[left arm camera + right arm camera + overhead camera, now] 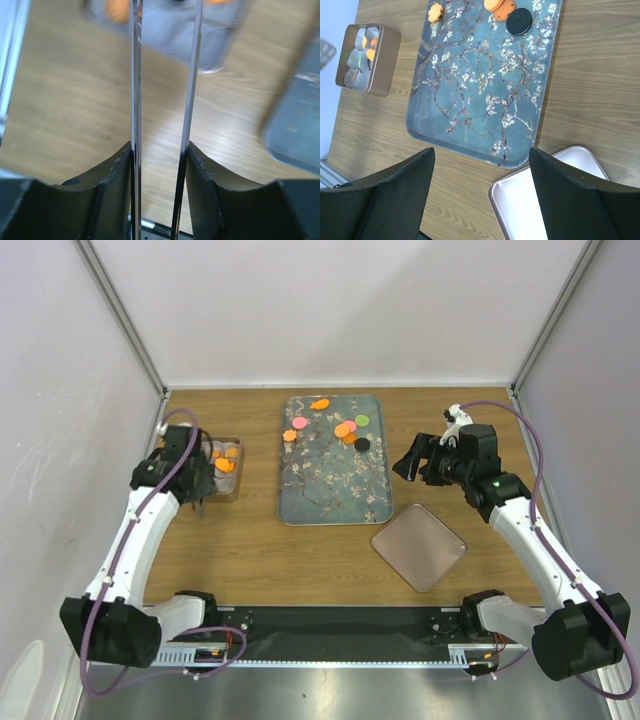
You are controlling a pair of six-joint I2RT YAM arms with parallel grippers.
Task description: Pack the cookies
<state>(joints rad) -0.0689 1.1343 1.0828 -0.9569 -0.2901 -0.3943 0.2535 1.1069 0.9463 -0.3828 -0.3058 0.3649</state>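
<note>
Several cookies lie at the far end of the floral tray point(333, 475): an orange fish-shaped one point(320, 404), a pink disc point(299, 422), a green disc point(362, 420) and a black disc point(362, 444). More orange cookies point(225, 465) sit in paper cups in the small box point(222, 468) on the left. My left gripper point(197, 480) is beside that box, holding thin metal tongs point(136, 100) whose two blades stand apart and point at the blurred box point(165, 25). My right gripper point(412, 464) hangs open and holds nothing, right of the tray, about level with its middle.
A pale pink square lid point(419, 546) lies on the wooden table near the right arm, just off the tray's near right corner, and shows under my right gripper point(480, 152) as well. White walls close in the table on three sides.
</note>
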